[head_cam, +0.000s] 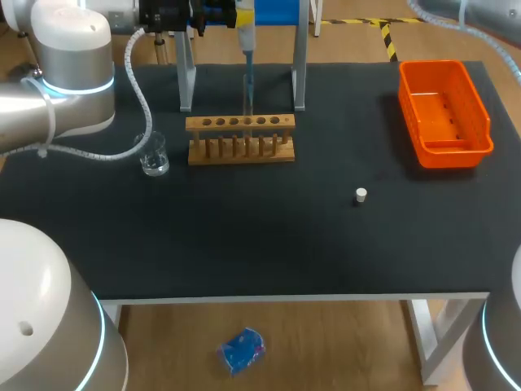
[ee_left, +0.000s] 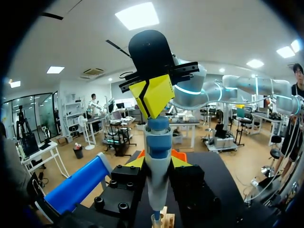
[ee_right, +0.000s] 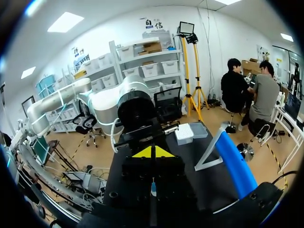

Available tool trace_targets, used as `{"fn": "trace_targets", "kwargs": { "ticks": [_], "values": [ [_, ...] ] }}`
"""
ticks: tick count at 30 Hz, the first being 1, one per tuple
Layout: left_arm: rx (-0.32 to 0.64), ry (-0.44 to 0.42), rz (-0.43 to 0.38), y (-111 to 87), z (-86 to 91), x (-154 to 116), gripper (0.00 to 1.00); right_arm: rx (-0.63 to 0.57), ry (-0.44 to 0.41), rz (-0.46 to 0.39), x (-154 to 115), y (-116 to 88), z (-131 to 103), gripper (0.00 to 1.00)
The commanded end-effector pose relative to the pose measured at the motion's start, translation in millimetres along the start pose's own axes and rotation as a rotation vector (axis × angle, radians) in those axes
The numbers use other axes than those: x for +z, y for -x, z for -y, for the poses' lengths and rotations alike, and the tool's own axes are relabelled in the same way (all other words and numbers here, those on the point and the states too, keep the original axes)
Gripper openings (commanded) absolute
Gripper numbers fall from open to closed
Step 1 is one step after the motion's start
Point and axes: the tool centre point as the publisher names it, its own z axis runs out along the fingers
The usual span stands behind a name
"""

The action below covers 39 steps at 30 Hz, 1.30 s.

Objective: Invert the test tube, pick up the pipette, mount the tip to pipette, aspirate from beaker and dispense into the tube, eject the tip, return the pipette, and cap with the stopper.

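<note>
My left gripper (head_cam: 244, 20) is at the table's far edge, shut on the pipette (head_cam: 247, 61), which hangs upright. In the left wrist view its yellow fingertips (ee_left: 135, 163) clasp the blue-and-white pipette body (ee_left: 158, 156) from both sides. The pipette's tip (head_cam: 249, 104) points down into a hole of the wooden rack (head_cam: 240, 140); its end (ee_left: 156, 217) is just at the rack top (ee_left: 165, 221). I cannot make out a test tube there. A glass beaker (head_cam: 152, 155) stands left of the rack. The white stopper (head_cam: 361, 195) lies right of centre. My right gripper (ee_right: 153, 153) is shut and holds nothing.
An orange bin (head_cam: 444, 114) sits at the far right corner. The legs of a metal stand (head_cam: 186, 81) rise behind the rack on both sides of the pipette. The near half of the black table (head_cam: 244, 244) carries only the stopper.
</note>
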Motion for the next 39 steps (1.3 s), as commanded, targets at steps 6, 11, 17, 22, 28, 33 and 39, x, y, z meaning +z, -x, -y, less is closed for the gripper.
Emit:
{"fn": "trace_targets", "kwargs": {
  "ticks": [6, 11, 17, 22, 28, 33, 39],
  "values": [
    [0.0, -0.001, 0.005, 1.1, 6.6, -1, 0.0, -0.007, 0.019, 0.008, -3, -4, -1, 0.0],
    [0.0, -0.001, 0.005, 1.1, 6.6, -1, 0.0, -0.014, 0.033, 0.01, -8, -5, -6, 0.0],
    [0.0, -0.001, 0.005, 1.1, 6.6, -1, 0.0, -0.027, 0.05, 0.017, -15, -8, -14, 0.0],
    [0.0, -0.001, 0.005, 1.1, 6.6, -1, 0.0, -0.04, 0.067, 0.021, -22, -11, -22, 0.0],
    [0.0, -0.001, 0.005, 1.1, 6.6, -1, 0.0, -0.06, 0.072, 0.028, -33, -14, -25, 0.0],
    [0.0, -0.001, 0.005, 1.1, 6.6, -1, 0.0, -0.07, 0.063, 0.044, -49, -13, -20, 0.09],
    [0.0, -0.001, 0.005, 1.1, 6.6, -1, 0.0, -0.075, 0.062, 0.081, -71, -12, -15, 1.0]
  ]
}}
